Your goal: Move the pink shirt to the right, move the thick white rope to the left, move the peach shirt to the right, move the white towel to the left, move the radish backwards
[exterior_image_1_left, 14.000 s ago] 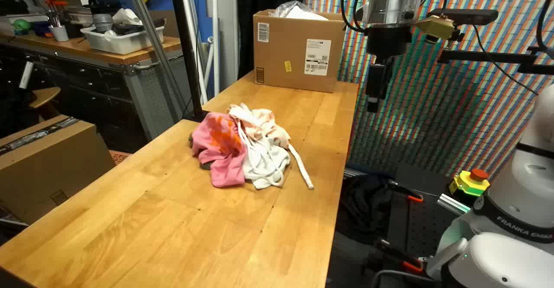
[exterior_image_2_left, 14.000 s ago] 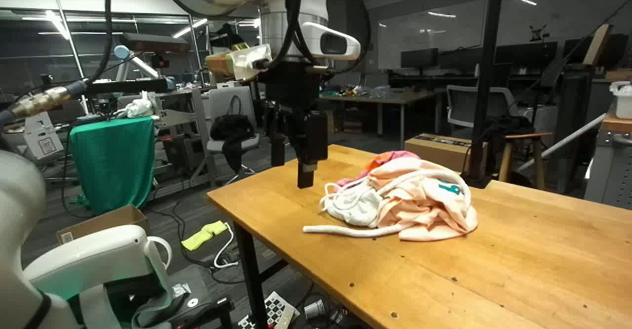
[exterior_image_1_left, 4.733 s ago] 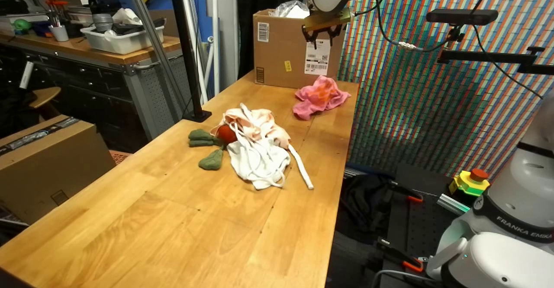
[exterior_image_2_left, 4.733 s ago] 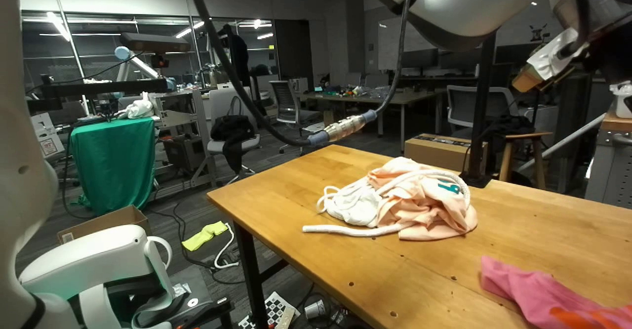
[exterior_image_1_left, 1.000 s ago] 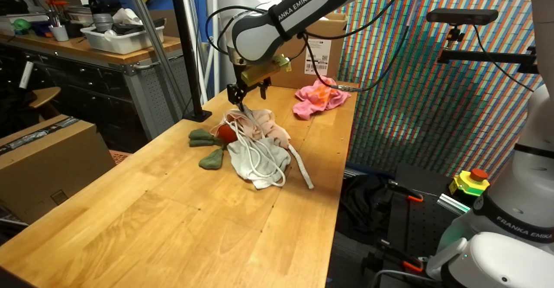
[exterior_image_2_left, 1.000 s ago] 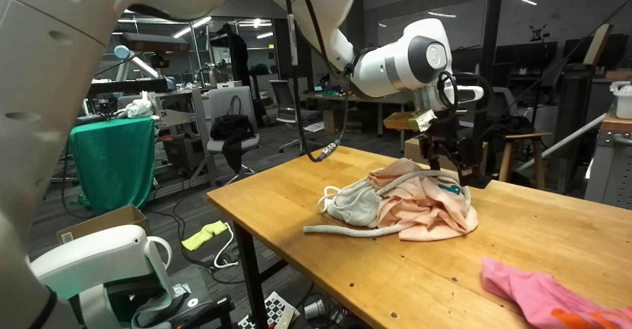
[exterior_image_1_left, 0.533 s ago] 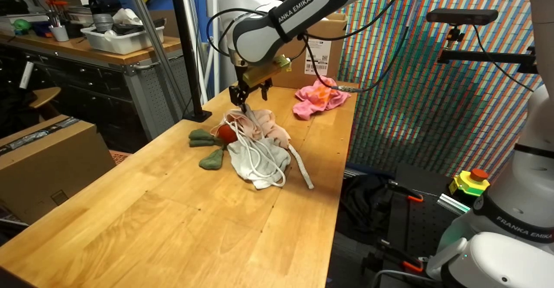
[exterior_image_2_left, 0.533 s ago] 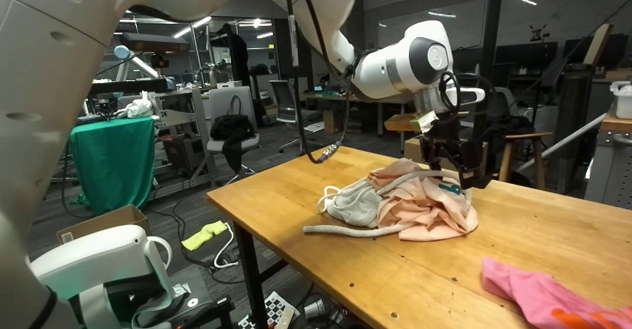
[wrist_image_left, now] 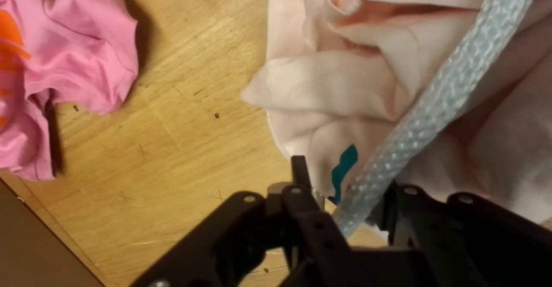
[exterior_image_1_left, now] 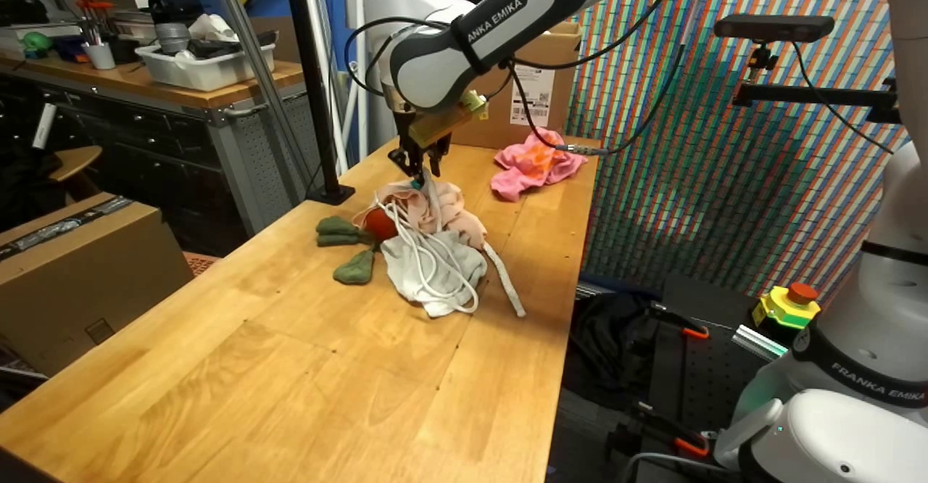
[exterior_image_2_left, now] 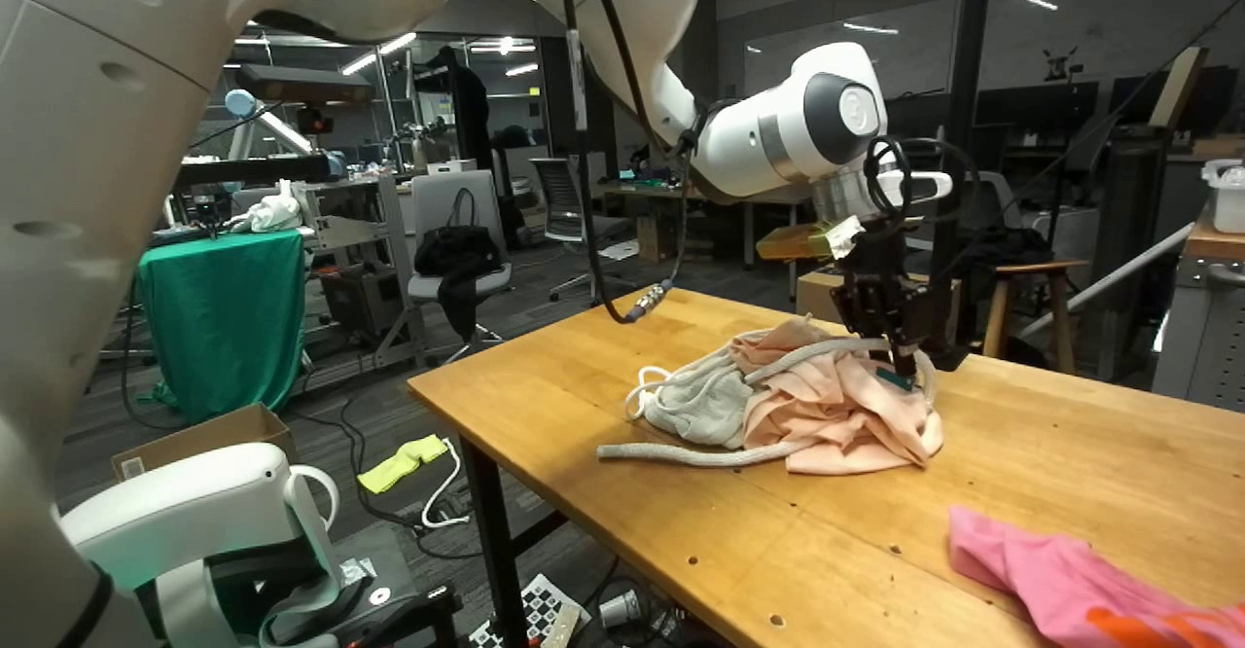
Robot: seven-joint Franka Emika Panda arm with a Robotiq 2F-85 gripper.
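Observation:
My gripper stands over the far side of the pile, its jaws partly closed on either side of the thick white rope. In the wrist view the rope lies against the right finger, and a gap shows beside the left one. Under the rope spreads the crumpled peach shirt, its teal print near the fingertips. The white towel lies bunched against the shirt. Partly covered by the shirt, the red radish shows green leaves. The pink shirt lies apart, near the table's far end.
Thin white cord loops lie over the towel. A large cardboard box stands at the table's far end. A black upright post is fixed at the table edge near the pile.
Within the last second my jaws have drawn together around the rope, nudging it and the teal print. Since the oldest frames the pink shirt has moved off the pile, uncovering the radish.

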